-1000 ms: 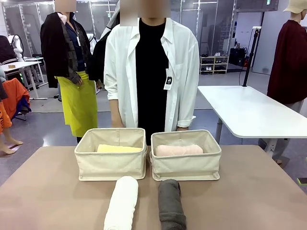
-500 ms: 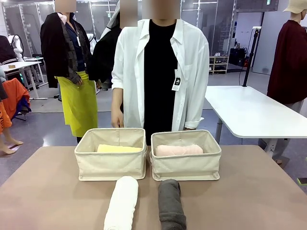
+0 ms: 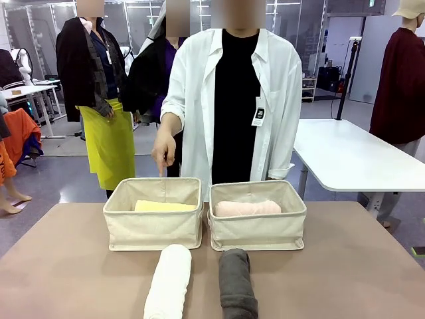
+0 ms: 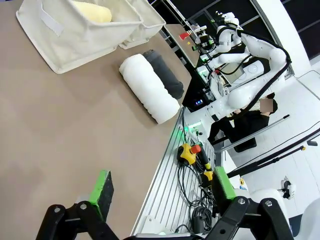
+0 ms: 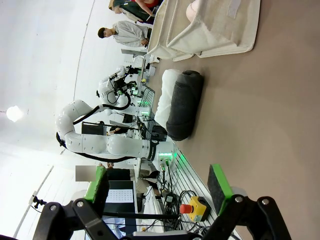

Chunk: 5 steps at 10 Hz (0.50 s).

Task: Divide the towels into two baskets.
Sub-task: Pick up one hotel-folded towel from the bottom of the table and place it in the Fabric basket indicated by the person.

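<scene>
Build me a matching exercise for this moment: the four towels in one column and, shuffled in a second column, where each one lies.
Towels
1. yellow towel
2. pink towel
3. white towel
4. dark grey towel

Places
A. on the table, on the robot's side of the right basket
B. inside the left basket
C. on the table, on the robot's side of the left basket
D. inside the right basket

Pairs: 1-B, 2-D, 3-C, 4-A
</scene>
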Each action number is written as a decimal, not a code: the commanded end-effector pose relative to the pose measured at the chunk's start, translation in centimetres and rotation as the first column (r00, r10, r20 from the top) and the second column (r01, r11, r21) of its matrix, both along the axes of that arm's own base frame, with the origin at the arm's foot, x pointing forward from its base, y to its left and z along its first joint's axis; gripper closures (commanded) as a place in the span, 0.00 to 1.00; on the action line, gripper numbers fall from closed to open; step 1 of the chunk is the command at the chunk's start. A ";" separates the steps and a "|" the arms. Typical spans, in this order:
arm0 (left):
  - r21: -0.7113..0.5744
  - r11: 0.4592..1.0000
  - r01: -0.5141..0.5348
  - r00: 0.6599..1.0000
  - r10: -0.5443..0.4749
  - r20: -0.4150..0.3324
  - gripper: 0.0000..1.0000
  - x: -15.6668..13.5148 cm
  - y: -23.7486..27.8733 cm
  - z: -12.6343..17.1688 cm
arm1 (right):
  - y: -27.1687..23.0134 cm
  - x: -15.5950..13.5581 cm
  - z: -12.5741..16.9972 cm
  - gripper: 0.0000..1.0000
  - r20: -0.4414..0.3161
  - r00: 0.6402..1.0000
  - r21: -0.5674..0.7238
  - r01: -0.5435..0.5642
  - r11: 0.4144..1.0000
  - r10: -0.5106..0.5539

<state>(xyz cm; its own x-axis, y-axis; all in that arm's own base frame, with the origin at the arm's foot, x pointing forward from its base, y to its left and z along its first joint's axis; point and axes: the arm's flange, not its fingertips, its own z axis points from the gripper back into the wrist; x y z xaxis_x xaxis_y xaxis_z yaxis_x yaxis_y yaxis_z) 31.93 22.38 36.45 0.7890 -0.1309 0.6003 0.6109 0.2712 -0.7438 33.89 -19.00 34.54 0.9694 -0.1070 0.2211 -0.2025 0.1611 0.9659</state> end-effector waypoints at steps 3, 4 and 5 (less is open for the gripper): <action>-0.019 1.000 -0.006 1.000 0.006 0.013 0.00 -0.3 -0.2 0.4 | 0.2 -0.3 0.2 0.00 0.001 1.000 -0.008 0.001 1.000 -0.001; 0.000 1.000 0.000 1.000 0.000 0.000 0.00 0.0 0.0 0.0 | 0.2 -0.3 0.2 0.00 0.001 1.000 -0.008 0.001 1.000 -0.001; 0.070 0.997 0.012 1.000 -0.013 0.011 0.00 0.0 -2.7 1.0 | 0.2 -0.3 0.2 0.00 0.001 1.000 -0.008 0.001 1.000 -0.001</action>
<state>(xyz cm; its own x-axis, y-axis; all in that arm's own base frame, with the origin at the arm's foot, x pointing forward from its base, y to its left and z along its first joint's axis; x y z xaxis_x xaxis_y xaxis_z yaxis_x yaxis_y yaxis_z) 32.16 21.86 36.58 0.7855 -0.1452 0.6016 0.6160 0.2765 -0.7376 33.89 -18.99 34.54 0.9694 -0.1068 0.2211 -0.2026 0.1610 0.9659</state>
